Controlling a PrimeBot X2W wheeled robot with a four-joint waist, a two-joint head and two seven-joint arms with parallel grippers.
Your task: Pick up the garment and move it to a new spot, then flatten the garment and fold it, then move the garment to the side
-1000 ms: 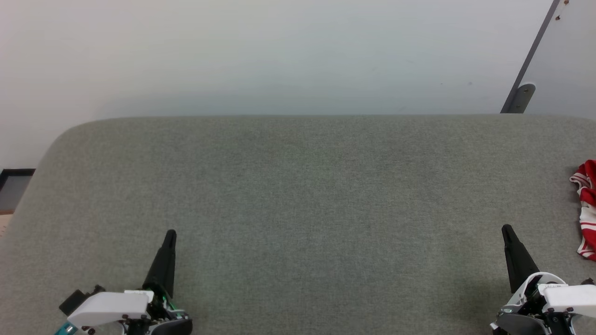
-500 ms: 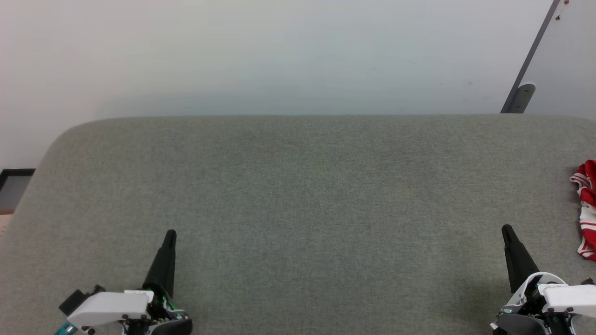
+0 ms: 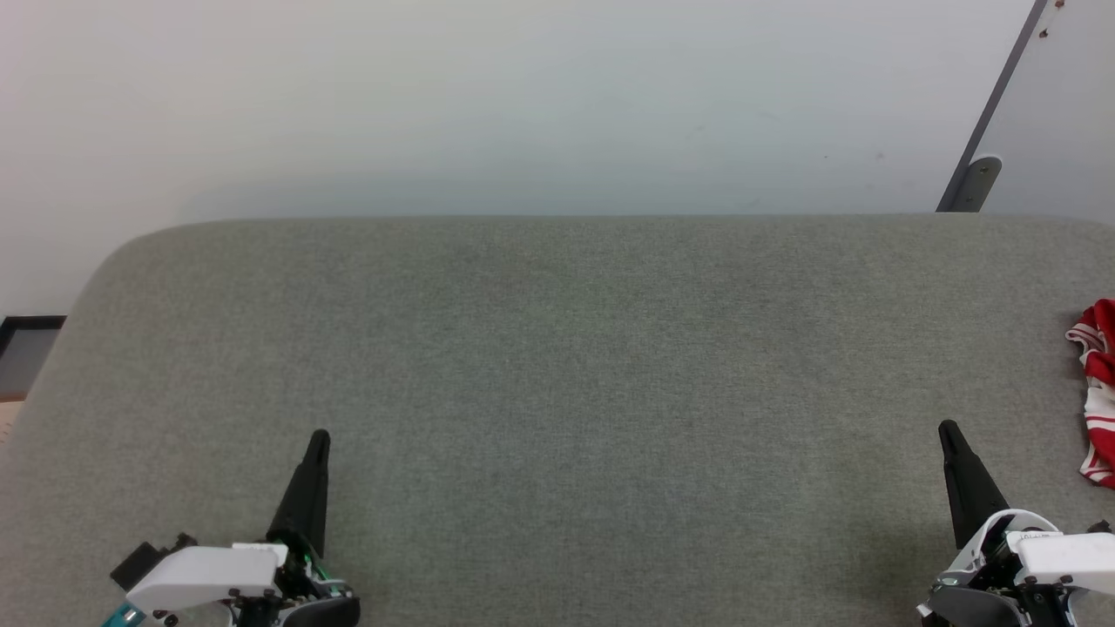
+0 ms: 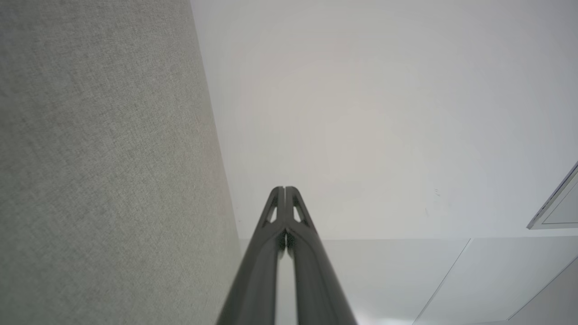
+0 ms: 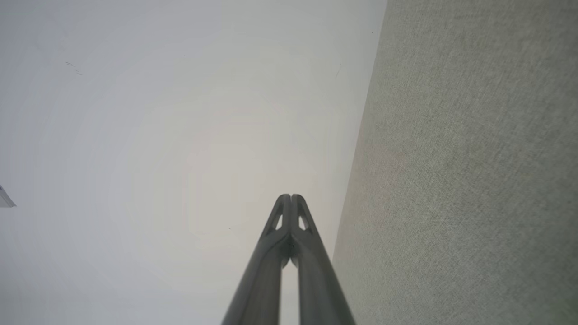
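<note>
The garment (image 3: 1098, 392) lies crumpled at the far right edge of the grey fabric surface (image 3: 557, 348); I see red cloth with red-white striped trim, and the frame edge cuts off the rest. My right gripper (image 3: 946, 427) is at the lower right, shut and empty, a short way left of the garment and apart from it. At the lower left my left gripper (image 3: 319, 435) is also shut, holding nothing. In the left wrist view the left gripper (image 4: 285, 188) shows both fingers pressed together. The right gripper (image 5: 291, 196) looks the same in the right wrist view.
A pale wall rises behind the surface's far edge. A grey slanted post with a metal bracket (image 3: 980, 178) stands at the upper right. The surface's left corner is rounded, with a dark floor patch (image 3: 26, 348) beyond it.
</note>
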